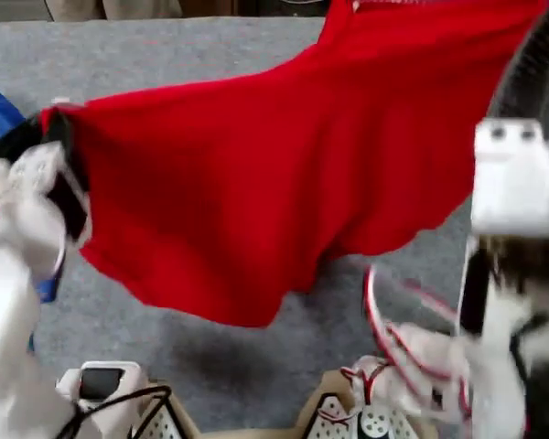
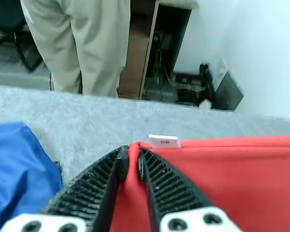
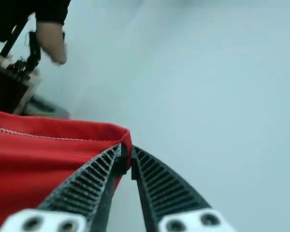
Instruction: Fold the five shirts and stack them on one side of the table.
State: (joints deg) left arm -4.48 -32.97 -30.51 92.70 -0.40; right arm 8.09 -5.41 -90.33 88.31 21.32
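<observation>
**Above the grey table (image 1: 165, 55), a red shirt (image 1: 256, 183) hangs between your two arms**

At the left of the scene, your left gripper (image 2: 130, 155) has its jaws closed tight on one edge of the red shirt, just beside a small white tag (image 2: 163, 141). High at the far right, your right gripper (image 3: 126, 158) pinches a hemmed corner of the same shirt, its jaws nearly together on the cloth. The shirt spans from one gripper to the other, and its loose middle sags toward the near side. You cannot tell whether the lowest fold touches the table. A blue shirt (image 2: 14, 169) lies on the table at the left, near the left gripper.
</observation>
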